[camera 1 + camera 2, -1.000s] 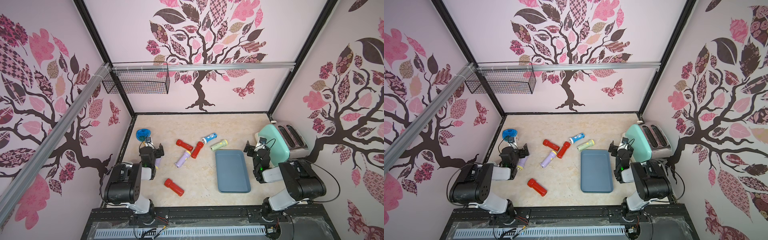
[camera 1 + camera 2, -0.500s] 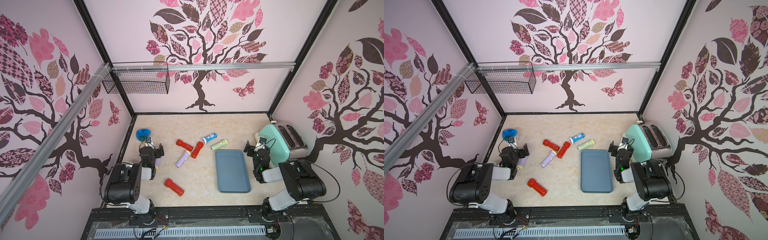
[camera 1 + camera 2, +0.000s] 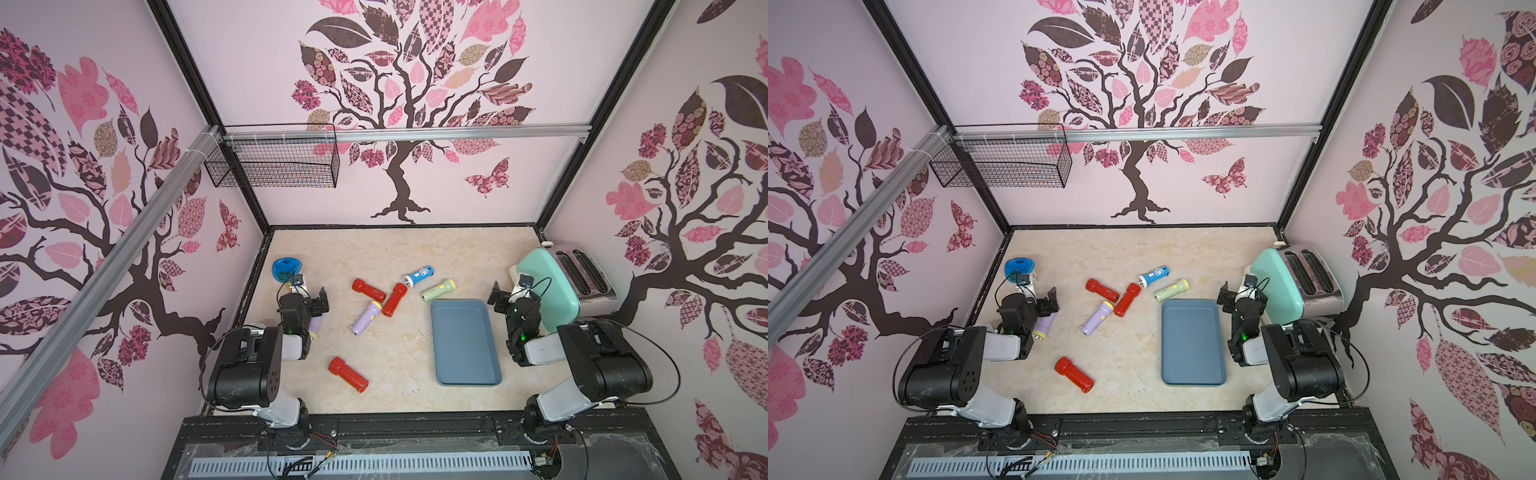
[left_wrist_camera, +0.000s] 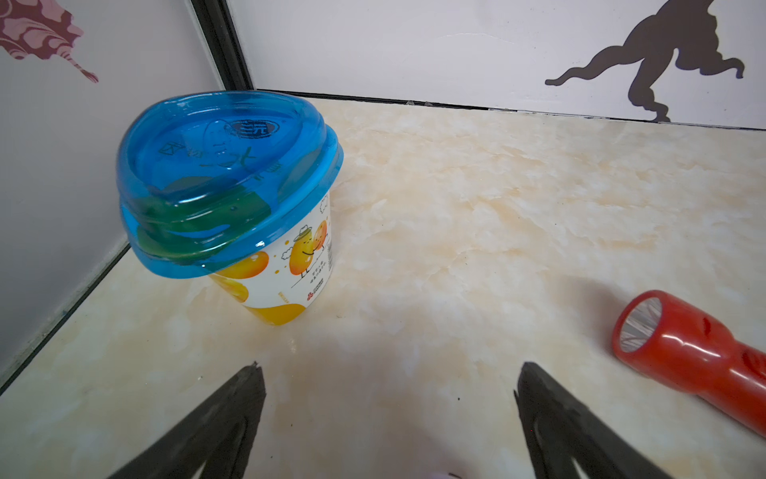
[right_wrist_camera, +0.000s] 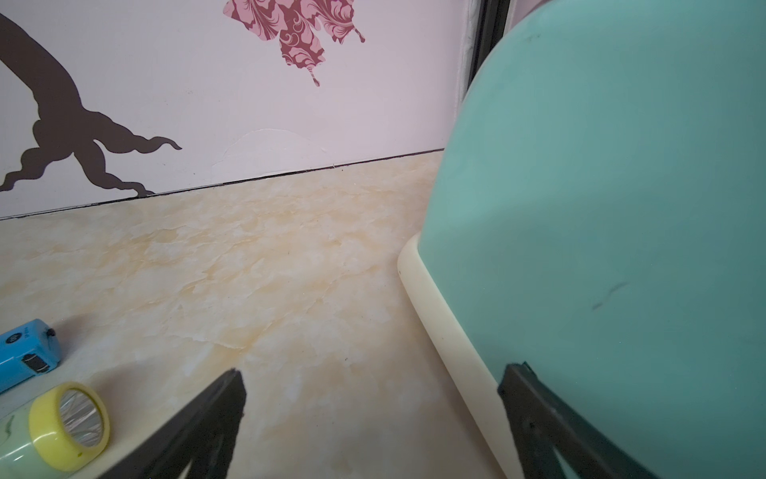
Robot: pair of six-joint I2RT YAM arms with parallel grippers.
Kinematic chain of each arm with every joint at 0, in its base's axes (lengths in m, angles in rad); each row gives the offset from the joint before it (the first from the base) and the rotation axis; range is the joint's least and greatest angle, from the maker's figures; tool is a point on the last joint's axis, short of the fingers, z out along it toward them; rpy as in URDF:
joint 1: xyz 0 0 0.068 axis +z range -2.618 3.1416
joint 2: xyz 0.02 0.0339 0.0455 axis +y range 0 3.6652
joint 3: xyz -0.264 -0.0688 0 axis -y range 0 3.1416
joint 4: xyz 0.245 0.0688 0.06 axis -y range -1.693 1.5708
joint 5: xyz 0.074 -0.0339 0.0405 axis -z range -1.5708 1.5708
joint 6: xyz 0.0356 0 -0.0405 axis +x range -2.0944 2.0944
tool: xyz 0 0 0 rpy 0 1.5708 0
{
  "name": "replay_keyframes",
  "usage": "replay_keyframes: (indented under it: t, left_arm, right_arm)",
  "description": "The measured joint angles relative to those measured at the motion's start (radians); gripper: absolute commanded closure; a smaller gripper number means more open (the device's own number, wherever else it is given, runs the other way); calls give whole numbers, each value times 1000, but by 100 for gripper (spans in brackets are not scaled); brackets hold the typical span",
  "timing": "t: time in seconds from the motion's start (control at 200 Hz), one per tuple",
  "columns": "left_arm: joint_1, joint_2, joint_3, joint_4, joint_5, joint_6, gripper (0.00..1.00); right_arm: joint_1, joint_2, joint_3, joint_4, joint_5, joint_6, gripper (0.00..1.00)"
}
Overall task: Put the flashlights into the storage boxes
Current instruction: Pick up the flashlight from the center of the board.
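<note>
1. Counting the flashlights gives seven, and all seven lie on the marbled tabletop, outside the tray.
2. Three are red. Two of them lie close together in the middle of the scene. The third red one lies alone, nearer than the rest.
3. Two are lilac with yellow heads. One lies just beside the middle red pair. The other is at the left, partly hidden under the left arm.
4. One is pale green, just beyond the tray's far edge. One is blue-and-white, a little farther back and to the left of it.
5. The one slate-blue tray lies right of centre, its long side running near to far.
6. There are two grippers.
   - The left gripper has its jaws wide apart and holds nothing. It sits over the left side, near the blue-lidded jar.
   - The right gripper also has its jaws wide apart with nothing between them. It sits between the tray and the mint-green toaster, one finger just beside the toaster's wall.
7. One black wire basket hangs on the far rail at the left.
</note>
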Motion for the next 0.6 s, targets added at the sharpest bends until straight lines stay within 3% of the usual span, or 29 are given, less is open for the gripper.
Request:
replay_keyframes:
  t: [0.15,0.225,0.3,0.4,0.51,0.6]
  left_arm:
    - [0,-37,4,-48,71,22,2]
    - [-5,-143,69,-272,87,13,2]
    - [-43,-219,224,-500,62,6,2]
    - [-166,-306,360,-623,45,-15,2]
    - [-316,-403,377,-722,41,-71,2]
    - [-425,-454,377,-805,39,-138,2]
  right_arm:
    - [0,-47,0,-57,4,3,0]
    - [0,-145,6,-156,18,16,0]
    - [0,-250,49,-298,48,69,0]
    - [0,-340,225,-615,119,243,1]
    - [-3,-352,430,-919,168,462,0]
    - [-10,-353,514,-1092,132,549,0]
